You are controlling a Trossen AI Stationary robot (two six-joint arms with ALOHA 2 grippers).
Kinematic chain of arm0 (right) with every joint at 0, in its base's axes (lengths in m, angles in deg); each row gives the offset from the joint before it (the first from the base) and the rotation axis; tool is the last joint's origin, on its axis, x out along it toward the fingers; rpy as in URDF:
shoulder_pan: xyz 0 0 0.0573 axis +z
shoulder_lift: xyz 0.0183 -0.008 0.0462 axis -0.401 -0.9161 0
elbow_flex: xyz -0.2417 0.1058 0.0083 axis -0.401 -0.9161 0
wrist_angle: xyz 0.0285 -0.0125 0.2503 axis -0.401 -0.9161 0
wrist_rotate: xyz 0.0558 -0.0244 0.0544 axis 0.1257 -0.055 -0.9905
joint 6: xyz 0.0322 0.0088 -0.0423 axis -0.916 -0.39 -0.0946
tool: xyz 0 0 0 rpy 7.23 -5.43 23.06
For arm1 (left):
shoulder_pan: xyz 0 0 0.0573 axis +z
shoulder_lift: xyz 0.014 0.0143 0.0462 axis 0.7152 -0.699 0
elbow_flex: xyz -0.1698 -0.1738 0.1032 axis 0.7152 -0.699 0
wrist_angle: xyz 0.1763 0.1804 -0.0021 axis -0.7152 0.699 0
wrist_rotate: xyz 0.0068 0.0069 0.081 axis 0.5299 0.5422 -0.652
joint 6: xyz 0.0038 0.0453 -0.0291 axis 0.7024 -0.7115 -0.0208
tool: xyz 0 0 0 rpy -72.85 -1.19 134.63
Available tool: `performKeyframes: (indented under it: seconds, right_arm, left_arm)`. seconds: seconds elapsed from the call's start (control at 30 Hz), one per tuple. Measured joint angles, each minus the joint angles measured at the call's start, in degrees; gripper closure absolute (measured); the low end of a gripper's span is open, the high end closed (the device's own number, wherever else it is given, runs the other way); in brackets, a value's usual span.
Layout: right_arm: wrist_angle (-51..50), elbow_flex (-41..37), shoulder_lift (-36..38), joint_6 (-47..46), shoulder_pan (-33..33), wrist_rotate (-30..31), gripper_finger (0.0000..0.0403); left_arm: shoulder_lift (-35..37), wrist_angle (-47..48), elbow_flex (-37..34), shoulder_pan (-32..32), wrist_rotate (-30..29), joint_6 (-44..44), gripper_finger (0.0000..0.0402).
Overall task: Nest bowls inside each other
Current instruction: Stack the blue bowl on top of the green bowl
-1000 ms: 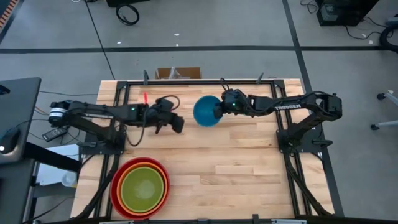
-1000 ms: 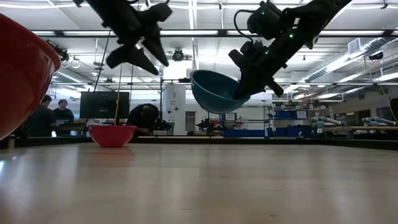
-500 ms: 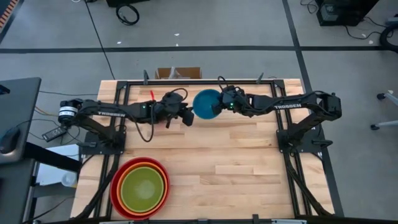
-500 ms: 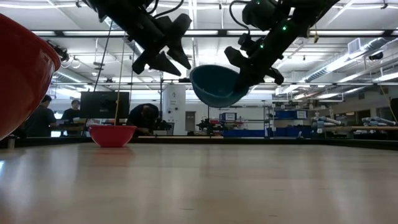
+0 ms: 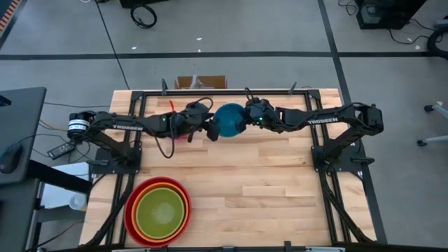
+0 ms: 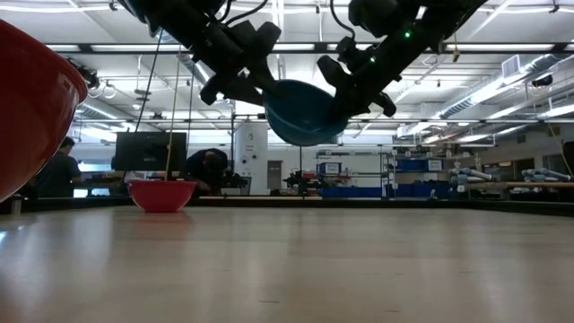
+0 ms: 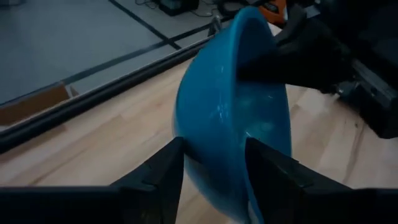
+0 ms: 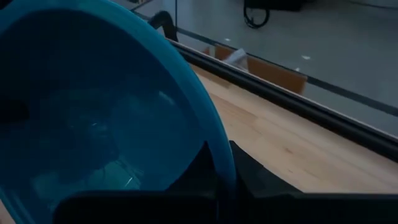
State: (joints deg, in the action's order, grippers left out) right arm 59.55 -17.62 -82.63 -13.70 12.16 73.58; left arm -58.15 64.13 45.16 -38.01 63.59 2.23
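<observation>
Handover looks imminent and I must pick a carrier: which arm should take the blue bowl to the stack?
Left. The nested red, orange and green bowls sit on its side, and its open hand already straddles the blue plastic bowl's rim, which the right hand grips.

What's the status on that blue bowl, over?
Right gripper shut on blue bowl rim, held mid-air. Left gripper fingers open, straddling the opposite rim. Nothing in the way.
</observation>
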Motion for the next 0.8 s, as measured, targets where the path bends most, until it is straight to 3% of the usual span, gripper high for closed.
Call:
performKeyframes:
  seconds: [0.17,0.37,0.6,0.8]
  right_arm:
    - [-0.3,0.0,0.04,0.71,1.3,-1.09,0.0382]
    - [0.15,0.0,0.04,-1.9,2.98,-3.68,0.0348]
    - [2.18,-0.01,2.52,-4.86,3.41,-15.97,0.0263]
    - [9.82,-0.04,9.58,-6.77,3.3,-22.79,0.0213]
  left_arm:
    - [0.18,0.96,0.0,-0.15,-1.28,0.38,0.0264]
    - [0.22,5.07,0.0,-0.02,-3.4,1.42,0.038]
    - [2.72,16.08,0.99,-0.09,-1.32,2.09,0.0391]
    - [7.13,34.68,6.5,-0.09,2.95,-3.75,0.0392]
